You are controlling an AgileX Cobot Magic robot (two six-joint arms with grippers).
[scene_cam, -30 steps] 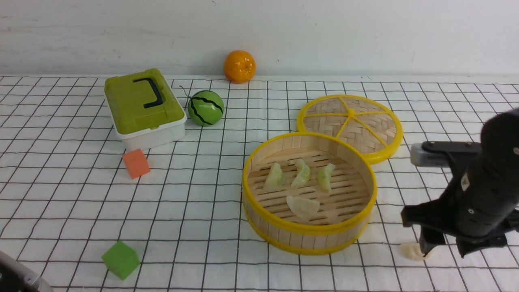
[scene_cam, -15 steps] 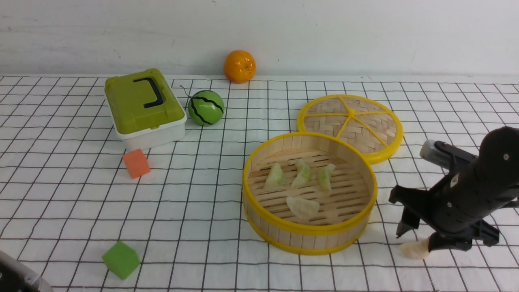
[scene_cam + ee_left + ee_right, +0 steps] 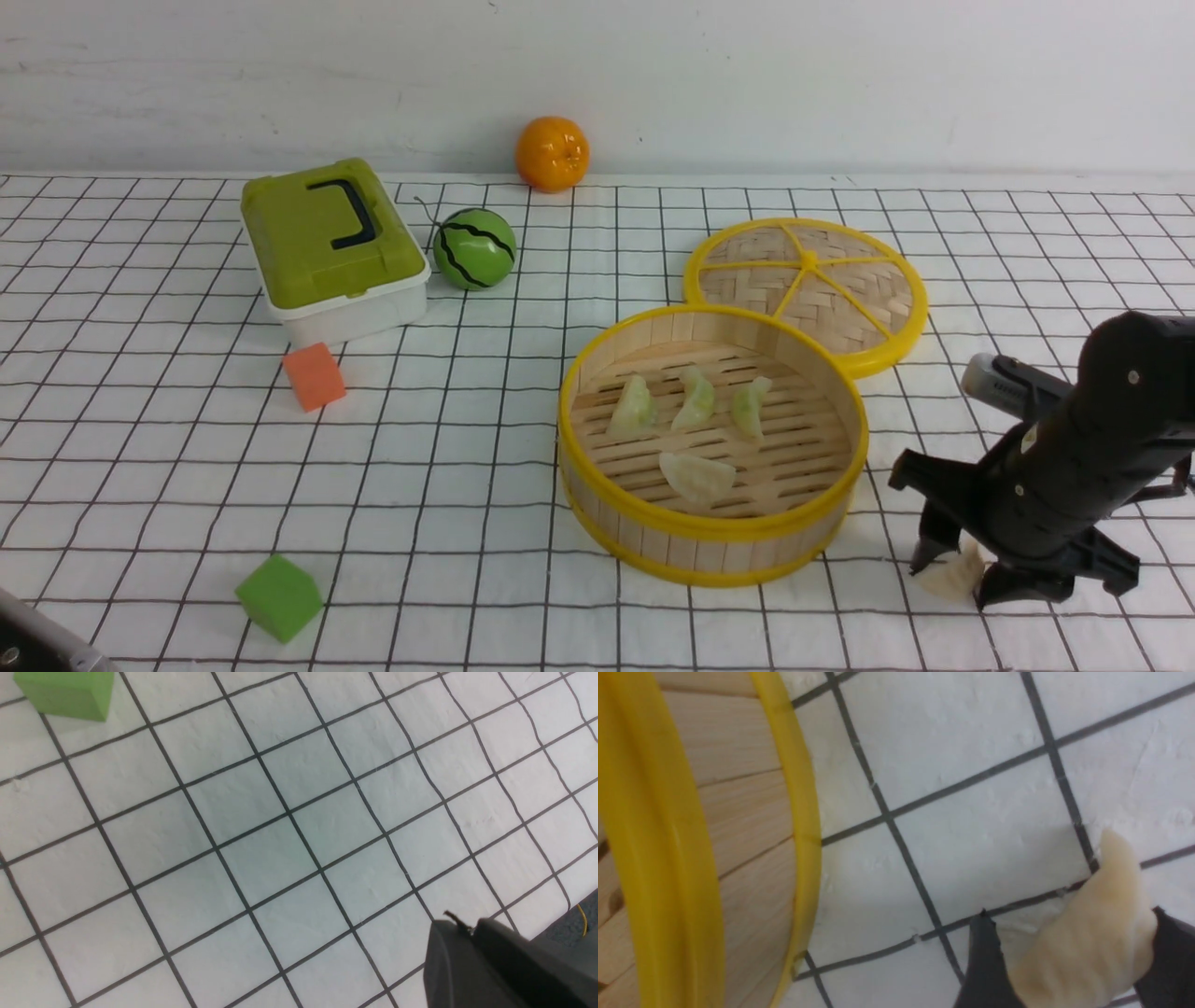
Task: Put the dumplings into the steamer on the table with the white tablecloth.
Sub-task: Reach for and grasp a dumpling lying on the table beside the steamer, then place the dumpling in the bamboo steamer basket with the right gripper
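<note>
Cream dumpling point(image 3: 948, 577) between right fingers point(image 3: 934, 532), beside steamer point(image 3: 714, 534)

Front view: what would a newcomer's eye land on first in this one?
The yellow-rimmed bamboo steamer right of centre stands out, with three green dumplings and one cream dumpling on its slats. Just right of it, the black right hand straddles a second cream dumpling lying on the gridded cloth. A bright orange sits alone at the cloth's far edge.

Black right arm point(image 3: 1116, 439), pale screws point(image 3: 1132, 377) (grey cylinder point(image 3: 994, 381) alongside)
</note>
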